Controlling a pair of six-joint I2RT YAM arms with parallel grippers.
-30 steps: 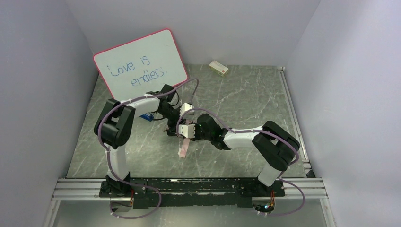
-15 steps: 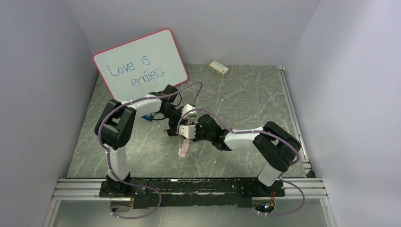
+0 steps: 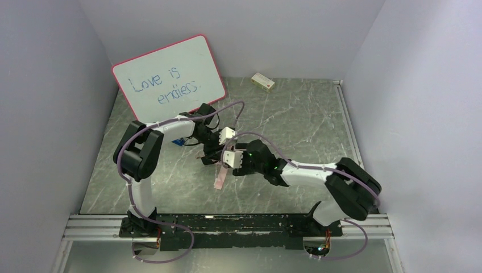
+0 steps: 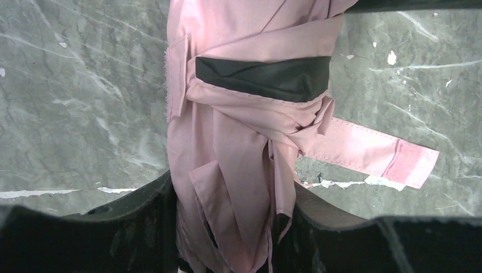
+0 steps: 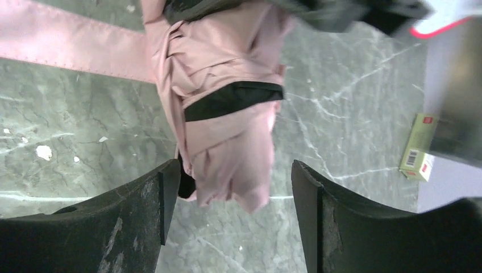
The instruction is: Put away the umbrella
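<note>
The umbrella (image 4: 239, 131) is folded into a pale pink bundle with a black fold across it. My left gripper (image 4: 233, 227) is shut on its lower end and holds it above the marble table. Its pink strap (image 4: 364, 151) sticks out loose to the right, and in the top view the strap (image 3: 220, 177) hangs down between the two grippers. My right gripper (image 5: 236, 190) is open, and the free end of the umbrella (image 5: 227, 131) sits between its fingers, touching neither. In the top view the left gripper (image 3: 219, 142) and right gripper (image 3: 230, 159) meet mid-table.
A pink-framed whiteboard (image 3: 170, 77) leans at the back left. A small box (image 3: 262, 81) lies at the back wall and shows in the right wrist view (image 5: 418, 148). A blue object (image 3: 177, 140) lies under the left arm. Metal rails run along the right and near edges.
The right arm's elbow has swung out to the right and its gripper has shifted slightly right. The left gripper has stayed in place with the umbrella.
</note>
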